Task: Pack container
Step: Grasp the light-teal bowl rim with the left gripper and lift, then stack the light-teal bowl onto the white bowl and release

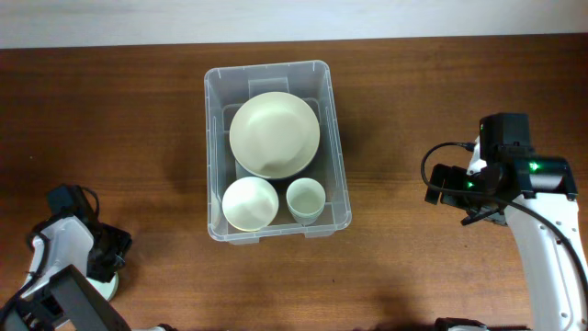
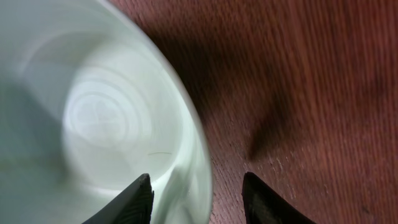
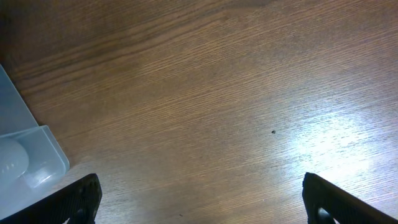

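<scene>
The container (image 1: 213,147), a large clear bin, stands at the middle back of the table. It holds a pale plate (image 1: 274,134), a bowl (image 1: 250,203) and a cup (image 1: 305,199). At the front left corner my left gripper (image 1: 106,267) sits over a pale green bowl (image 1: 110,288). In the left wrist view that bowl (image 2: 93,112) fills the left side, and the left gripper (image 2: 198,177) has one finger inside the wall and one outside, part open around the rim. My right gripper (image 1: 441,184) hangs open over bare wood to the right of the container, empty (image 3: 200,186).
The dark wooden table (image 1: 129,138) runs to a pale wall at the back. A corner of the container (image 3: 37,155) shows at the left edge of the right wrist view. The left arm fills the front left corner.
</scene>
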You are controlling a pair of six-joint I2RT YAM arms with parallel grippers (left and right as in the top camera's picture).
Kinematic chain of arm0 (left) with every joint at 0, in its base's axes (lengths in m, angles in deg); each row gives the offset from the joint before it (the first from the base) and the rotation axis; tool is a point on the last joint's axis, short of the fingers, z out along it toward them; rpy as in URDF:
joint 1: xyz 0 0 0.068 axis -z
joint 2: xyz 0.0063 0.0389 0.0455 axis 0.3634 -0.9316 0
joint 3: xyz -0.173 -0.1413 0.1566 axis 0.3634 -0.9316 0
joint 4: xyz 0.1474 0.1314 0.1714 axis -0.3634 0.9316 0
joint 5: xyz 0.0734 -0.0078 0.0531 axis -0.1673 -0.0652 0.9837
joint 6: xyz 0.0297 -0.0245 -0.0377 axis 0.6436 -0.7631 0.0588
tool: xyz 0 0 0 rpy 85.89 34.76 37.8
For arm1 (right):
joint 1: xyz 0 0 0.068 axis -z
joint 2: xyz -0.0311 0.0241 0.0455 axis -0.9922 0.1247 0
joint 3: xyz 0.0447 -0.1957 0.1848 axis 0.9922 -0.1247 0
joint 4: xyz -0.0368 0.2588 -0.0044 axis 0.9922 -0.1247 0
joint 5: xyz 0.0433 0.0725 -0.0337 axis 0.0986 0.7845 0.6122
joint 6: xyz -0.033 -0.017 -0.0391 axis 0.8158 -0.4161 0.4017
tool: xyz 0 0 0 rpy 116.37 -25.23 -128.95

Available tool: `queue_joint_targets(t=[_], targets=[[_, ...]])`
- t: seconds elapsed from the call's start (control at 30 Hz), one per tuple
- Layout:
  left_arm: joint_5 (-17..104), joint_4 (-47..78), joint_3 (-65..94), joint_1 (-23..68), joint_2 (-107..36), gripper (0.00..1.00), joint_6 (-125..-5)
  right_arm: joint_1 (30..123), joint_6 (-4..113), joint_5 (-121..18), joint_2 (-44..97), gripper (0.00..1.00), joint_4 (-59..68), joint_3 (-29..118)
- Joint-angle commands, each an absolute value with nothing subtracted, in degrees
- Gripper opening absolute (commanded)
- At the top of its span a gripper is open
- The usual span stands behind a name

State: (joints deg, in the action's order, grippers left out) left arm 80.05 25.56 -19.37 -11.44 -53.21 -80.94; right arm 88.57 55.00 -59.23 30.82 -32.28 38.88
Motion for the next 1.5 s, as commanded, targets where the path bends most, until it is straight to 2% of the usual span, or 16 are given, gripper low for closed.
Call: queue_joint_targets(t=[0.0, 0.23, 0.33, 0.57, 0.83, 1.0, 1.13, 1.23, 1.47], targets=[[79.66, 25.4, -19.65, -11.75, -53.71, 0.42, -80.02, 88.09, 55.28, -59.3, 30.97, 0.99, -32.08, 38.75], [79.61, 24.99, -19.63, -11.75, -53.69, 0.24, -78.38, 88.09, 55.28, -59.3, 30.97, 0.99, -32.1, 38.75], [79.39, 24.99, -19.63, -11.71, -53.69, 0.21, -78.25, 88.09, 55.28, -59.3, 30.97, 0.99, -32.1, 38.75], [77.01, 25.08, -18.08, -11.68, -53.62, 0.02, -76.94, 88.09, 55.28, -59.3, 30.97, 0.99, -32.08, 38.75], [75.76, 28.53, -13.05, -7.47, -49.86, 0.01, -76.94, 88.09, 55.28, -59.3, 30.97, 0.99, -31.9, 38.75], [75.72, 32.09, -7.7, 0.23, -44.97, 0.01, -76.94, 88.09, 55.28, -59.3, 30.97, 0.99, -31.9, 38.75], [75.57, 39.41, 2.21, 11.64, -40.86, 0.01, -76.98, 88.09, 55.28, -59.3, 30.97, 0.99, -31.88, 38.75], [76.62, 45.49, 14.66, 25.19, -40.49, 0.01, -76.96, 88.09, 55.28, -59.3, 30.97, 0.99, -31.86, 38.75], [79.72, 42.41, 20.24, 42.5, -41.1, 0.01, -77.02, 88.09, 55.28, -59.3, 30.97, 0.99, -31.79, 38.75]])
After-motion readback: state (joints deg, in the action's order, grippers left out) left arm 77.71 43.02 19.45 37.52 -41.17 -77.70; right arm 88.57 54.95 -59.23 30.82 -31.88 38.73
